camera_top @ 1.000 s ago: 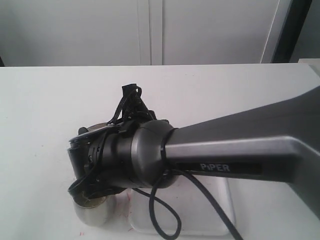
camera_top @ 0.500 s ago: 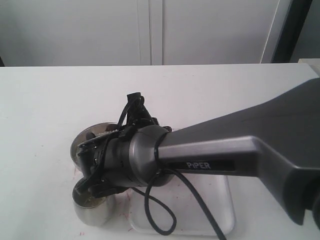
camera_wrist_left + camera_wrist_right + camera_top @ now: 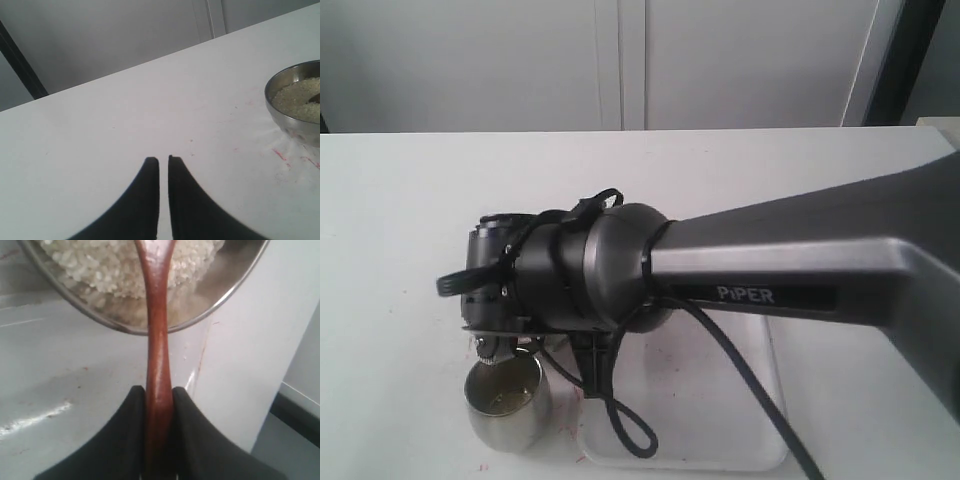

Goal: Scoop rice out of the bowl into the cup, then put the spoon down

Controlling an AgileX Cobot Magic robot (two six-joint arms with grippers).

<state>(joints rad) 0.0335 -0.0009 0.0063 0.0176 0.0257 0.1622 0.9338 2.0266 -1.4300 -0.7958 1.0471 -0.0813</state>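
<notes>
Spoon handle's pinched tight between the right gripper jaws, far end out in the rice in the bowl. Cup sits at 7 o'clock off that wrist. Left gripper is closed to a sliver, empty.

GRIP: clamped on spoon handle, right gripper fingers pressed either side | REACH: over bowl rim into rice | FILL: white grains heaped inside
</notes>
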